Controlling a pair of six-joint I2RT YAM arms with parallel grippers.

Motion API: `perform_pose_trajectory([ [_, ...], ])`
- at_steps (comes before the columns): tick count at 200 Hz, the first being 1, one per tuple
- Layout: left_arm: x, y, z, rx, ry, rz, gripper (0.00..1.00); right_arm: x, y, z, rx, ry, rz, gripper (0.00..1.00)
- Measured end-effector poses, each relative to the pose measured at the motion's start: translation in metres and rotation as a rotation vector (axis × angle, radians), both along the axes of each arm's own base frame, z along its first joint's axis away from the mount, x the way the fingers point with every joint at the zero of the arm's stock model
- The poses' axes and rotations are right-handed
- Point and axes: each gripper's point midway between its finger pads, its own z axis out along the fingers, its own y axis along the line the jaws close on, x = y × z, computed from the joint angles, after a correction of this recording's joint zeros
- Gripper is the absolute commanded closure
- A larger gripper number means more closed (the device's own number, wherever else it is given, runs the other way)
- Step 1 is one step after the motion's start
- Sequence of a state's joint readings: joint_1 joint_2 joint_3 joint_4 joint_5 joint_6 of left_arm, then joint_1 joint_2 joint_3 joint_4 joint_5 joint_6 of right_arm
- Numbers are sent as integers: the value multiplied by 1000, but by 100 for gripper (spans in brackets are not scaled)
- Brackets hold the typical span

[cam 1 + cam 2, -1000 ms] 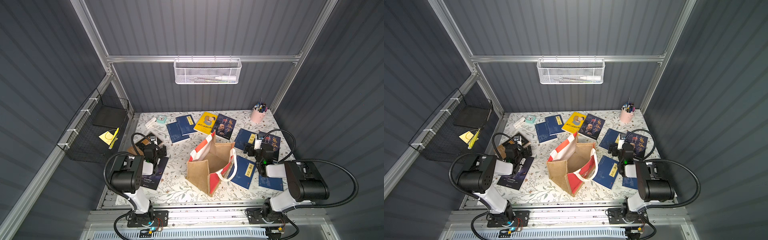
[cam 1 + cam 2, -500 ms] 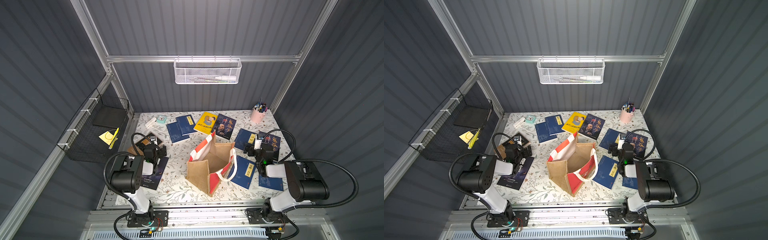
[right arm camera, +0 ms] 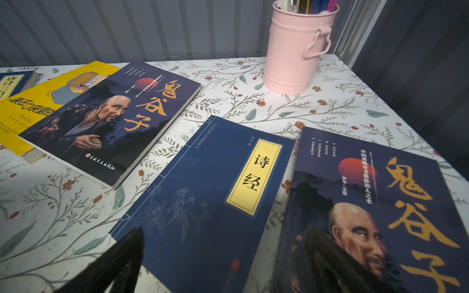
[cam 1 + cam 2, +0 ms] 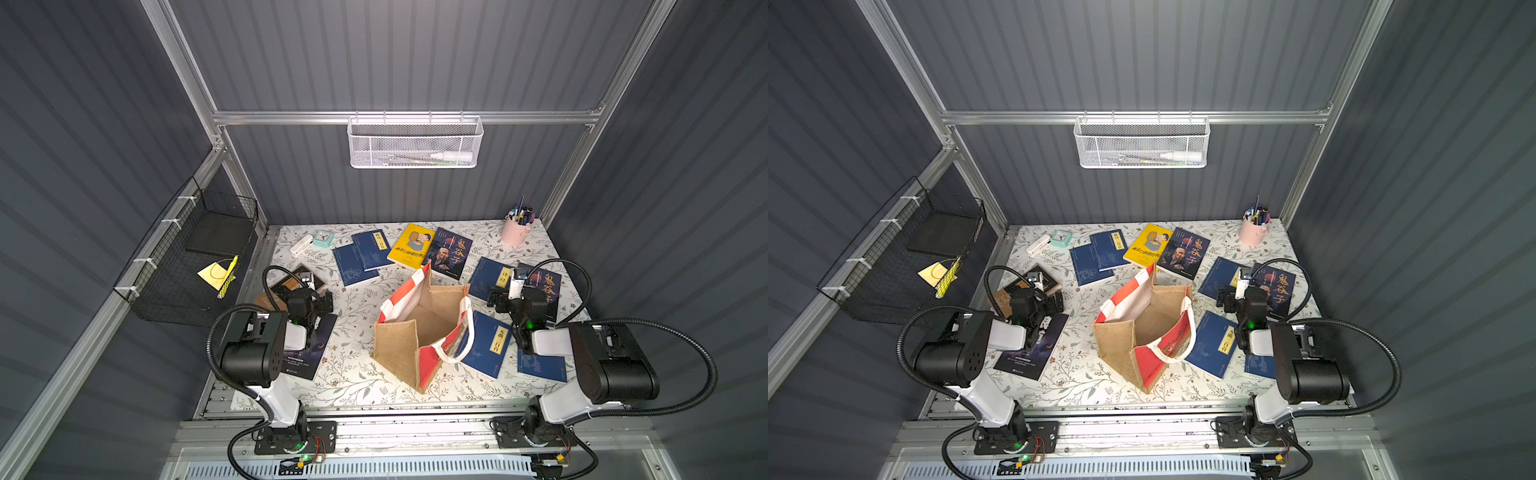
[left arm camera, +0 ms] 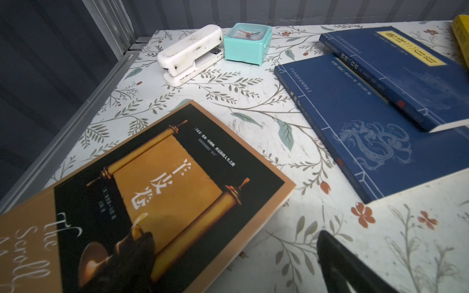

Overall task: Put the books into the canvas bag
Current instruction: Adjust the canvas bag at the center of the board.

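We record both sets of jaws spread wide, holding nothing: left end effector [image 5: 236, 269] over the scroll-cover book [image 5: 162, 192], right end effector [image 3: 223, 271] over a navy book [image 3: 208, 197]. Between them the canvas bag [image 4: 395, 345] stands open on the tabletop [image 4: 353, 374]; farther back more books [image 4: 365, 253], a yellow book [image 4: 411, 245] among them, lie flat.

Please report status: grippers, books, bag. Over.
Left gripper, right gripper open, empty. Books on table, none in bag. Bag upright, mouth open, unobstructed.
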State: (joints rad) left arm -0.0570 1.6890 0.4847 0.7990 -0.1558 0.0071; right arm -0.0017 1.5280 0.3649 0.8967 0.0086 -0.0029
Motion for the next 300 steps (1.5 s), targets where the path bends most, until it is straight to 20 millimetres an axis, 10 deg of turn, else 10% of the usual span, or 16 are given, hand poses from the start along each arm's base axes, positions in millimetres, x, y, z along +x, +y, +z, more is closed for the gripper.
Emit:
perform_pose_trajectory([
  [98,33,-44,149,-218,-32,-166,1,-41,7,172,274,-112,-93,1],
  [146,26,-119,174,-335,46,-416,1,-80,111,148,321,170,202,2],
  [201,-7,-228,190,-343,164,-774,1,-113,177,145,372,364,343,1],
  [268,-81,-278,187,-248,279,-998,3,-143,160,171,433,411,253,1],
  [300,-91,-274,170,-227,374,-977,39,-147,163,171,466,448,254,2],
])
